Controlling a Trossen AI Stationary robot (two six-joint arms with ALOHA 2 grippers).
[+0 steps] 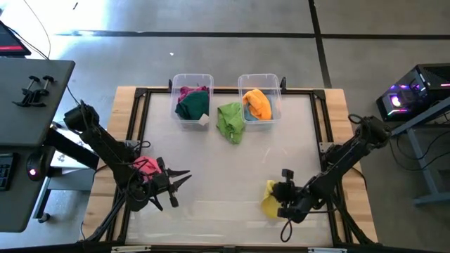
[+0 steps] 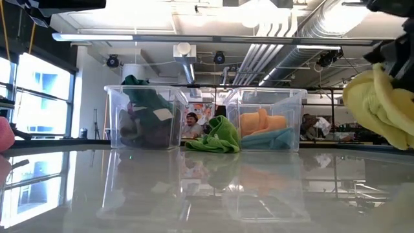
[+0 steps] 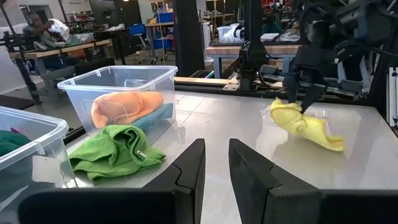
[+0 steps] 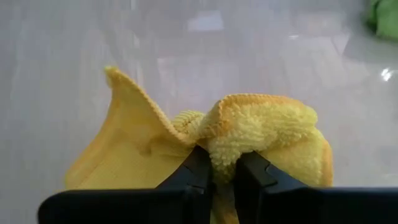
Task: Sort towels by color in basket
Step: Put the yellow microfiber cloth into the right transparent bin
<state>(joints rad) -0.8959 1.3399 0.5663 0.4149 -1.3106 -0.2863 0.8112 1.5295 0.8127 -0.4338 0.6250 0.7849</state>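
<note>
My right gripper (image 1: 280,198) is near the table's near right part, shut on the yellow towel (image 1: 269,199). My left gripper (image 1: 180,188) stands open at the near left, fingers pointing toward the table's right, holding nothing. The pink towel (image 1: 147,167) lies beside that arm's wrist. A light green towel (image 1: 230,121) lies crumpled on the table, leaning against the right bin (image 1: 271,79). That bin holds the orange towel (image 1: 257,102) and a light blue one (image 1: 254,117). The left bin (image 1: 191,77) holds dark green (image 1: 193,105) and magenta (image 1: 188,91) towels. My right gripper (image 4: 222,167) pinches a bunched fold (image 4: 231,148) of the yellow towel between its two fingers, several layers thick. In the left wrist view the fingers (image 3: 297,93) come from above onto the towel's upper end (image 3: 285,111). The rest hangs slanting below, its lower end (image 3: 329,143) at or just over the table.
Both clear plastic bins stand side by side at the table's far edge. A black frame (image 1: 140,126) runs round the glossy white tabletop (image 1: 281,154). Equipment (image 1: 404,98) stands off the table's right side, a dark desk (image 1: 28,91) off its left. People sit in the room behind.
</note>
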